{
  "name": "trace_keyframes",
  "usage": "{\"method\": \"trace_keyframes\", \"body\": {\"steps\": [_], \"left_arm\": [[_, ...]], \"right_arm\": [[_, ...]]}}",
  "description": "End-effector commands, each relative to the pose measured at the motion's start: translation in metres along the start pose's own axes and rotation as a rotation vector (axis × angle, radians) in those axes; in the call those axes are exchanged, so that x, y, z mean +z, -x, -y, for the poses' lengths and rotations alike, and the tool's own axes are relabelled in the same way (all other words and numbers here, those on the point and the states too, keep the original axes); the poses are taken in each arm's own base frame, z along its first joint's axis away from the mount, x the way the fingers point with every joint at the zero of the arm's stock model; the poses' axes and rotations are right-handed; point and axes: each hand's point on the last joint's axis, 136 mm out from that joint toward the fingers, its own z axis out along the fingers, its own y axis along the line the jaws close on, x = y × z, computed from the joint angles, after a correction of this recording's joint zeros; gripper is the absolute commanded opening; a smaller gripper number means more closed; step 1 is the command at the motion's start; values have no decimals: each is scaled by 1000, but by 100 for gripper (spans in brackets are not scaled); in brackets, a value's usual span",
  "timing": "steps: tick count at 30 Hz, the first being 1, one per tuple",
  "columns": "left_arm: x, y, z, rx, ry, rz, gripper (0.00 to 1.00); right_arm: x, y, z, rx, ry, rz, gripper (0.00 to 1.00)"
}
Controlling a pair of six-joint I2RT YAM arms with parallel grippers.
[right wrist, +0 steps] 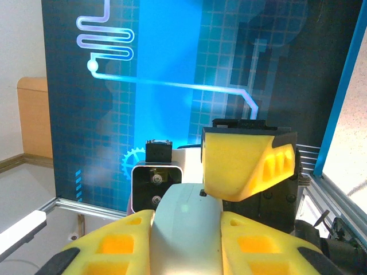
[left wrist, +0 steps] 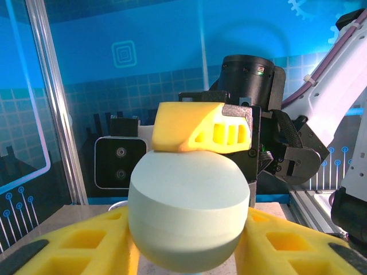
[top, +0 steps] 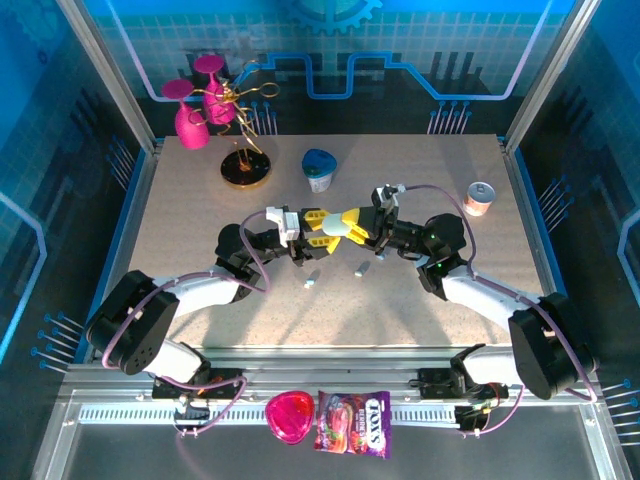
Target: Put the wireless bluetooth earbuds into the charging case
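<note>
Left gripper [top: 328, 228]: part open around the left end of the case [top: 350, 227]. In the left wrist view its yellow fingers [left wrist: 86, 246] stand either side of the shell, not yet closed on it.

Case: off the table [top: 200, 220], held mid-air at centre between the two arms. Its long axis runs roughly left-right, along the line joining the grippers. Lid looks closed; both wrist views give smooth pale shell, no sockets.

Right gripper [top: 368, 230]: gripping the other end. In the right wrist view the shell is wedged between its fingers [right wrist: 258, 252], with one finger of the left gripper lying across the top.

Buds: I can make out two, both loose on the table and apart from both grippers. Left bud [top: 312, 283] is near-side of the case, toward the left arm. Right bud [top: 362, 267] is just near-side of the case, toward the right arm. Can't place any others.

Key relation: both buds lie below the case and back toward the bases. Left bud is nearer the left gripper, right bud nearer the right. Left bud's stem looks slanted; the right one is too small to call.

My read: only the right gripper holds the case and the left is about to close on it, so the lid has to open first. Then one arm releases and drops down and back to its nearer bud.
</note>
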Motion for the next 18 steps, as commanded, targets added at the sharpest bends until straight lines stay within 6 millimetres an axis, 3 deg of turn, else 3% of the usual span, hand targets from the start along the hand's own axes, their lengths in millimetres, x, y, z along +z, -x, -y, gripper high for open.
{"method": "trace_keyframes", "body": {"steps": [1, 10, 13, 18], "left_arm": [[3, 12, 10, 48, -51, 25, 39], [2, 13, 11, 48, -56, 20, 37], [2, 12, 13, 45, -60, 15, 50], [2, 12, 13, 46, -60, 13, 49]], "right_arm": [[5, 2, -8, -37, 22, 7, 17], [5, 4, -2, -32, 0, 13, 19], [5, 4, -1, -33, -3, 13, 19], [5, 4, 0, -28, -3, 16, 19]]}}
